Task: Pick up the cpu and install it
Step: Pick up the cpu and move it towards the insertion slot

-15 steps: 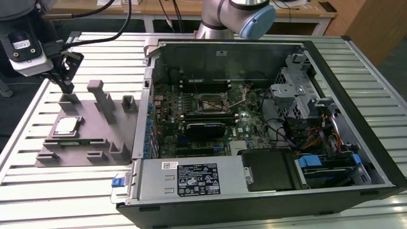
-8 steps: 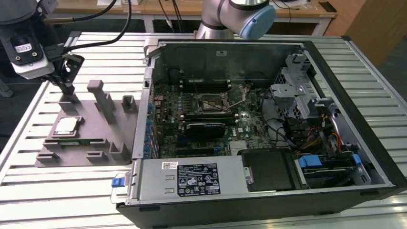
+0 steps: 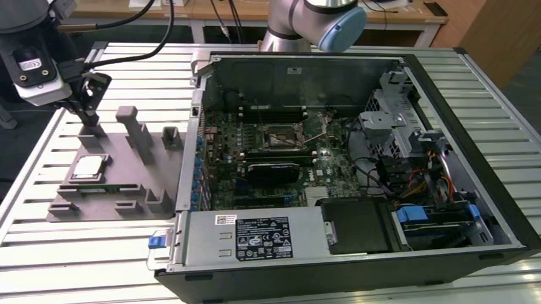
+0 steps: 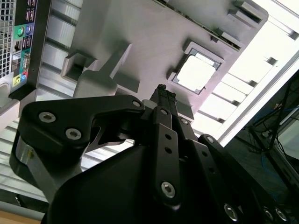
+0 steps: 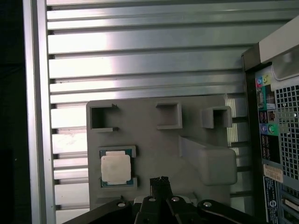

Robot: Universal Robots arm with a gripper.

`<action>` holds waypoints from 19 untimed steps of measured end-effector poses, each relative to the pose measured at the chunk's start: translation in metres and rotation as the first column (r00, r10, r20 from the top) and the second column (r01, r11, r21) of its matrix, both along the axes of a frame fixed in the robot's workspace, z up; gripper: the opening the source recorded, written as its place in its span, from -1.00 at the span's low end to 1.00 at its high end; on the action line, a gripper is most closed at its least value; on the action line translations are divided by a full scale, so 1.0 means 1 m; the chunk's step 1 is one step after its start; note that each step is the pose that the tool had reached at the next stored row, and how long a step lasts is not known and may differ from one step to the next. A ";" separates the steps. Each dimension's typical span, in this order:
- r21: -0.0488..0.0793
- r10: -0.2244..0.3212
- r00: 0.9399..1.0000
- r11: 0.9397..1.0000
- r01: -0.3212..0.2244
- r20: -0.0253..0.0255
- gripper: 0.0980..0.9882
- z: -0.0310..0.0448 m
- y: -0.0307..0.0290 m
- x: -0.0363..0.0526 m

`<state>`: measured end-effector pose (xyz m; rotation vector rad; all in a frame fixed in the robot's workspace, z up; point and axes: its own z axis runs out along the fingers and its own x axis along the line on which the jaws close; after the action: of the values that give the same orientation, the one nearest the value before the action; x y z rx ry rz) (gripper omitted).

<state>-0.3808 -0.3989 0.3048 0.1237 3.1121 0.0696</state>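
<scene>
- your table is a slatted metal surface; it carries everything listed below.
- an open computer case lies on its side on the table and takes up the middle and the exterior view's right. you can see its rear ports in both wrist views.
- the motherboard lies flat inside the case, facing up.
- a grey fixture tray sits on the table just beside the case, on the exterior view's left. several raised blocks and posts stand up from it.
- your claw hangs over the far part of the tray in the exterior view. its fingers are pressed together with nothing between them. it stands apart from the cpu. you cannot tell whether the tip touches the tray.
- the black-framed socket sits near the middle of the motherboard, well apart from the claw.
- the cpu lies flat in a square recess of the tray, metal plate up and outside the case. it is on the tray's side away from the case.
</scene>
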 end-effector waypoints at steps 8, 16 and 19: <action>0.000 0.000 1.000 1.000 0.000 0.000 -0.98 -0.0042 0.0000 -0.0032; 0.000 0.000 1.000 1.000 0.000 0.000 -0.98 -0.0134 0.0000 -0.0100; 0.000 0.000 1.000 1.000 0.000 0.000 -0.98 -0.0159 0.0000 -0.0134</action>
<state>-0.3941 -0.3990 0.2889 0.1236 3.1122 0.0695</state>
